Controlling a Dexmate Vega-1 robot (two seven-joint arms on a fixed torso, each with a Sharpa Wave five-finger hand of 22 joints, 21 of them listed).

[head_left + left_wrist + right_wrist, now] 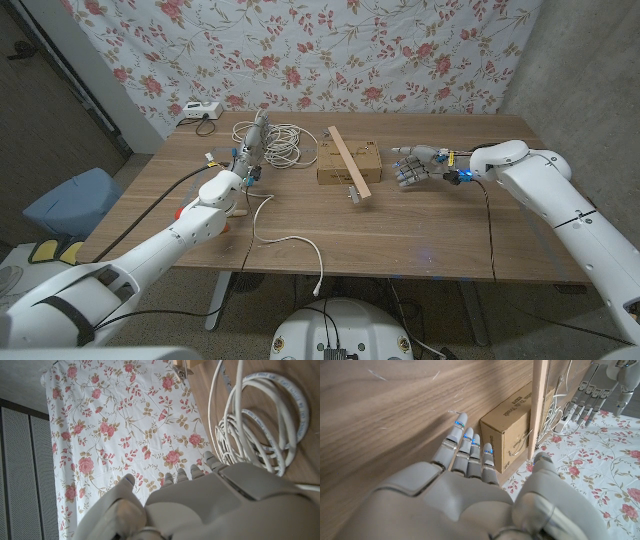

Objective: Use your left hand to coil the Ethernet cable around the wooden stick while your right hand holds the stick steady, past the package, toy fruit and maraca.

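A flat pale wooden stick (351, 164) lies slantwise across the cardboard package (348, 163), the looped white Ethernet cable (281, 142) at its nine o'clock beside the left hand (252, 140), which is open and empty, while the right hand (415, 166) at three o'clock holds nothing, fingers apart.

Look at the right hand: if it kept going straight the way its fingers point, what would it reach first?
Most likely the cardboard package: the right hand is open, fingers aimed at its side, a bare stretch of table between. The wooden stick lies atop it, beyond. Depth is uncertain.
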